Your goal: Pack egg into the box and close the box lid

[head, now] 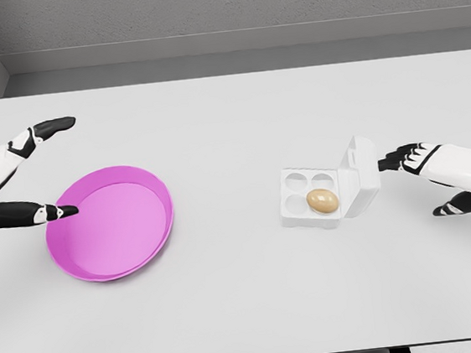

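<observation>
Seen from the head camera above a pale counter (249, 310): white box (328, 190) right of centre, four wells, lid (359, 174) raised on the right side, tilted up and not shut. Brown egg (322, 200) seated in the near-right well; the other three wells bare. Right hand (425, 175) entering from the right edge, fingers (392, 160) loosely spread and holding nothing, dark fingertips just beside the lid's outer face, contact impossible to tell; thumb hanging lower and nearer, apart from the box. Pink dish (132, 186) on the left half of the counter, round, shallow, well apart from the box. Left hand (25, 177) coming in from the left edge, spread wide, gripping nothing: one dark finger pointing right at the far side, the other reaching past the dish's left rim, its tip over the dish. Grey wall behind the far edge of the counter.
</observation>
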You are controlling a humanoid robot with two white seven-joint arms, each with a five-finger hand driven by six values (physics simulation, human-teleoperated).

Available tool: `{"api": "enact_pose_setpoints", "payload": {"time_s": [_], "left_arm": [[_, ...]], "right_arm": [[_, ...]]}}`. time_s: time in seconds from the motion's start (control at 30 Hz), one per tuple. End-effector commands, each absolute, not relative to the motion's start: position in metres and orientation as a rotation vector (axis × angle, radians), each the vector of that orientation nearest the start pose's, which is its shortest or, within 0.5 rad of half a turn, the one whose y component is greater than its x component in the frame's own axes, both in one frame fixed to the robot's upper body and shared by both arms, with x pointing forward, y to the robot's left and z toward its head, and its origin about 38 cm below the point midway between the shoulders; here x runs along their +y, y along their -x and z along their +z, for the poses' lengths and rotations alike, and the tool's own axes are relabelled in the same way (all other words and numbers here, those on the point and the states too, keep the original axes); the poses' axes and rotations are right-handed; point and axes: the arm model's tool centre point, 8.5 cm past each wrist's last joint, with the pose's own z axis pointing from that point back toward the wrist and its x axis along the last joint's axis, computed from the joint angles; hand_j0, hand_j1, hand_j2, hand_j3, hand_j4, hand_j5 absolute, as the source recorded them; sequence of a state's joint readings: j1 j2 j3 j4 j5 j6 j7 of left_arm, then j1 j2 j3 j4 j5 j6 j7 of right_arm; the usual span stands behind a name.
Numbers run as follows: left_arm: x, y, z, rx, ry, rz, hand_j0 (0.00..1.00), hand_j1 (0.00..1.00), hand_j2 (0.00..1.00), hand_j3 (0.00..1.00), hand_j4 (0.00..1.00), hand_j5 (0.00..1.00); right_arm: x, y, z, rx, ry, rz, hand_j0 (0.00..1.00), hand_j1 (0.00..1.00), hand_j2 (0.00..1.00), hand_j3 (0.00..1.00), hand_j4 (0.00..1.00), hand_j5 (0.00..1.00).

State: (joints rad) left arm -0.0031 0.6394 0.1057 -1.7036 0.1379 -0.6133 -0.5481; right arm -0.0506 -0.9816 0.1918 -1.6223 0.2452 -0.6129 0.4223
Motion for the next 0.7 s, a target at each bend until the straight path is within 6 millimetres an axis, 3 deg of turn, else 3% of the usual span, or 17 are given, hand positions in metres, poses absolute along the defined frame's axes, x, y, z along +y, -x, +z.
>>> {"api": "enact_pose_setpoints", "payload": {"time_s": [0.0,0.67], "left_arm": [[0.359,-0.333,0.22,-1.991,-0.116,-1.208,1.0,1.0,1.0,1.0,1.0,1.0],[0.353,-0.333,0.219,-1.991,-0.096,-1.225,1.0,1.0,1.0,1.0,1.0,1.0]], "right_arm": [[-0.38,-0.336,0.184,-1.454,0.315,1.817,1.0,1.0,1.0,1.0,1.0,1.0],[-0.347,-0.328,0.201,-1.549,0.281,1.885,1.0,1.0,1.0,1.0,1.0,1.0]]}}
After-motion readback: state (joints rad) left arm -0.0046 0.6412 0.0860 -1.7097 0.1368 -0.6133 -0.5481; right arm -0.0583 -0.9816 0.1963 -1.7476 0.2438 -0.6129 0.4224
